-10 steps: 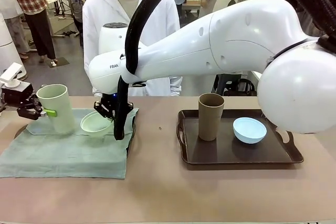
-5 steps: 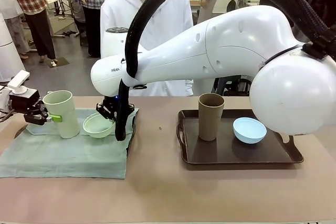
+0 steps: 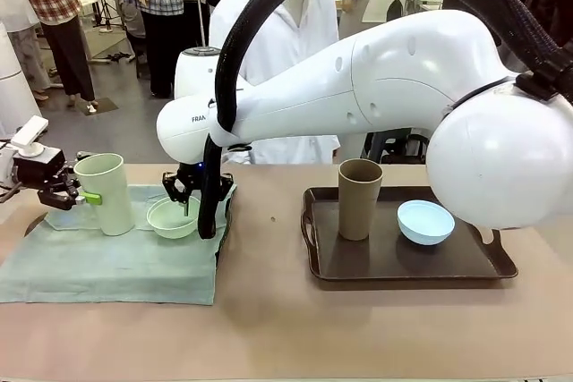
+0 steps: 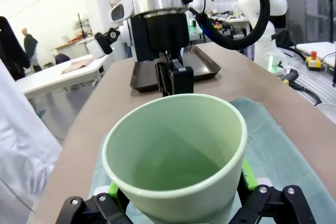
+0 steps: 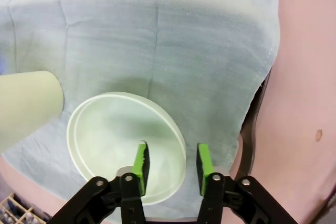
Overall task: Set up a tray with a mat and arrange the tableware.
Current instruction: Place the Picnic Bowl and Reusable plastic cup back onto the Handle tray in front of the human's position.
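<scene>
The pale green tumbler (image 3: 106, 194) stands upright on the grey-green mat (image 3: 107, 266), which covers the left tray (image 3: 224, 232). My left gripper (image 3: 87, 196) is open, its fingers on either side of the tumbler (image 4: 178, 145); in the left wrist view that gripper (image 4: 181, 179) frames the cup's sides. The pale green bowl (image 3: 173, 217) rests on the mat beside the tumbler. My right gripper (image 3: 183, 192) hangs over the bowl's right rim. In the right wrist view this gripper (image 5: 171, 148) is open, the bowl (image 5: 113, 135) rim passing between its green pads with gaps on both sides.
A second dark tray (image 3: 488, 261) lies at the right, carrying the brown tumbler (image 3: 359, 199) and the light blue bowl (image 3: 425, 221). A person in a white coat (image 3: 286, 51) stands at the far side. My right arm (image 3: 358, 87) spans the middle of the table.
The tilted green tumbler has come upright onto the mat and my left gripper has widened. My right gripper has opened off the bowl's rim, and the bowl has settled on the mat.
</scene>
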Robot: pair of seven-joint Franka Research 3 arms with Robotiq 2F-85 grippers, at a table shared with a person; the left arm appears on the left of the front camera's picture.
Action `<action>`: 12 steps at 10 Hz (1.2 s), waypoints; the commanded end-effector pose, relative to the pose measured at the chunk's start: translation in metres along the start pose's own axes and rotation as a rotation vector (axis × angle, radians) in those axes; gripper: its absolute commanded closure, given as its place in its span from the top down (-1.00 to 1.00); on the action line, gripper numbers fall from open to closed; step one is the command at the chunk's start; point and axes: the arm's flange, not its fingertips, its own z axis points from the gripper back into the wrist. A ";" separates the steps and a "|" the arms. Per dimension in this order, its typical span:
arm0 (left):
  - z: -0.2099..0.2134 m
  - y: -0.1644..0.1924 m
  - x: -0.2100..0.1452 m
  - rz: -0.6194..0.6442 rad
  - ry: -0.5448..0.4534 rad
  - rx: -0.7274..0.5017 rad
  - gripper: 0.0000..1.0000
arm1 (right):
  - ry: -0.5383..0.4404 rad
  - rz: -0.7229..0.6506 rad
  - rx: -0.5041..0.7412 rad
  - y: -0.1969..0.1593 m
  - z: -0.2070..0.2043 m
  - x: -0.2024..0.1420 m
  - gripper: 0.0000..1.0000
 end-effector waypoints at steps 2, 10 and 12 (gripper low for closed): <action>0.013 -0.007 0.009 0.028 0.093 -0.004 1.00 | -0.011 0.016 0.014 0.002 0.018 -0.009 0.17; 0.038 -0.021 0.041 0.119 0.484 -0.031 1.00 | -0.109 0.044 0.017 0.001 0.071 -0.051 0.57; 0.045 -0.031 0.087 0.124 0.679 0.011 1.00 | -0.151 0.035 0.005 -0.004 0.094 -0.067 0.57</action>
